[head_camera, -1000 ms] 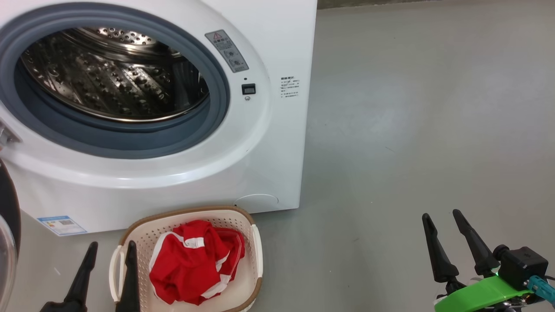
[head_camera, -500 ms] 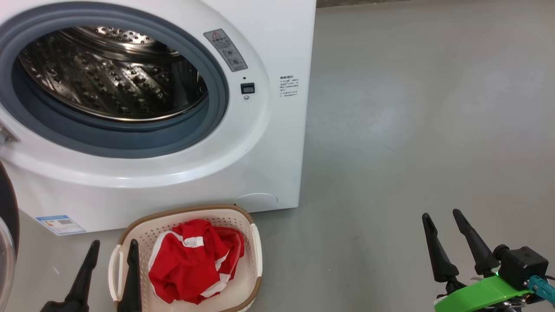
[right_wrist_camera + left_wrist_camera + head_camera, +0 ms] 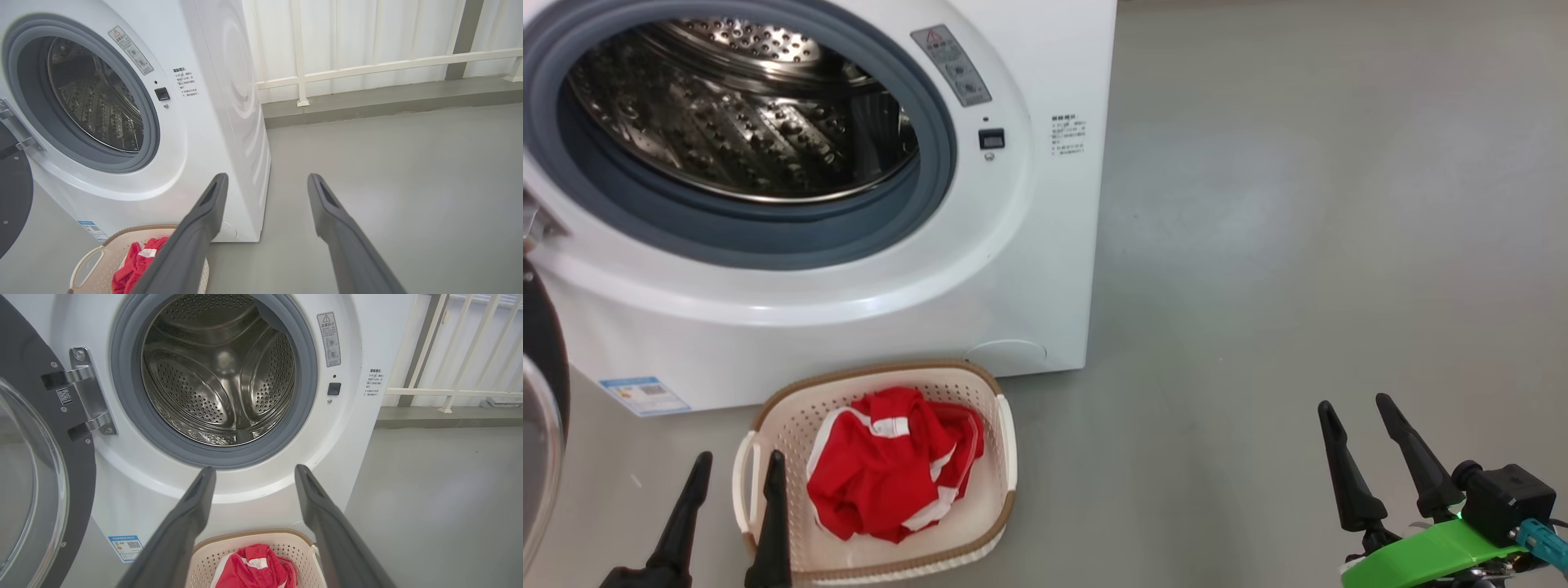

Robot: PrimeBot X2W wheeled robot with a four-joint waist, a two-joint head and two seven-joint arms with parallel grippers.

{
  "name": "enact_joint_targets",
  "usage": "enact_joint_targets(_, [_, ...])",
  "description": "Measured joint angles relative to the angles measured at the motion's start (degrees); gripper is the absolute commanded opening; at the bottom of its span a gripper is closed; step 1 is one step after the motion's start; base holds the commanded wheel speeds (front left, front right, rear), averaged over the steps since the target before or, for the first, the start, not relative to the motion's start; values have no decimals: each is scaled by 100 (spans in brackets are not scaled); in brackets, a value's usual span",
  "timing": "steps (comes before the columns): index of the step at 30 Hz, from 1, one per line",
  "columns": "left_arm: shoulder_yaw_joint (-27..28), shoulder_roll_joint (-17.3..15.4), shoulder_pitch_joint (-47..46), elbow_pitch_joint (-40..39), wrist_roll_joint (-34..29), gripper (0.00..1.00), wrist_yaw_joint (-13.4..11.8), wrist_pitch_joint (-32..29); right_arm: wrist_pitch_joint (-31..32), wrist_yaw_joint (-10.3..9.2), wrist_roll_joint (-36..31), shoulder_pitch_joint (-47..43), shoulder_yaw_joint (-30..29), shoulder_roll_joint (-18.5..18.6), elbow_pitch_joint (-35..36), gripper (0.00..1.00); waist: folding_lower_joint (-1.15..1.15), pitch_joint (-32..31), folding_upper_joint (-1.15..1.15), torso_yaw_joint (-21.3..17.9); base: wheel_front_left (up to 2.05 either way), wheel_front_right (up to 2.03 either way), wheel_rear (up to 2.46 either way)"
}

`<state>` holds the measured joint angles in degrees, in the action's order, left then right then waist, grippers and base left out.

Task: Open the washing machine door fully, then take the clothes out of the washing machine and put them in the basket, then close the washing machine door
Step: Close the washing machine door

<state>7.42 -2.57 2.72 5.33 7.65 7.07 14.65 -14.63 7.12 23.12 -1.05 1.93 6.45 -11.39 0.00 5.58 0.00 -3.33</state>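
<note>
Grey floor (image 3: 1298,204), white railing (image 3: 297,49) behind washing machine (image 3: 1045,286), left tool (image 3: 739,457) and right tool (image 3: 1354,403) both spread apart

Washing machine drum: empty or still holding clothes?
Empty, as far as visible. The drum shows bare perforated steel down to its bottom, and the red clothes lie bunched in the basket.

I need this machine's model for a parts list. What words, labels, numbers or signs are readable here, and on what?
On the washing machine, a grey sticker: red warning triangle, characters below too small to read.
Right of it, a printed block: too small to read.
Low on the front, a blue label: blurred print and code.
On the door, a QR sticker: no legible text.
No brand or model legible.
</note>
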Motion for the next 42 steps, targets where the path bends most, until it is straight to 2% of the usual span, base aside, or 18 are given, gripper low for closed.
enact_joint_targets(7, [-4, 0, 1, 0, -1, 100, 1, 0, 0, 0, 0, 0, -4, 0, 0, 100, 0, -7, 0, 21, -75, 74, 1])
enact_joint_targets(26, [-53, 0, 74, 8, 0, 100, 8, 0, 0, 0, 0, -1, 22, 16, -1, 100, 0, -84, 0, 164, -1, 1, 0])
enact_joint_targets(42, [-111, 0, 116, 115, 160, 100, -194, 0, 0, 0, 0, -6, 148, 65, -33, 100, 0, -183, 0, 750, 0, 0, 0])
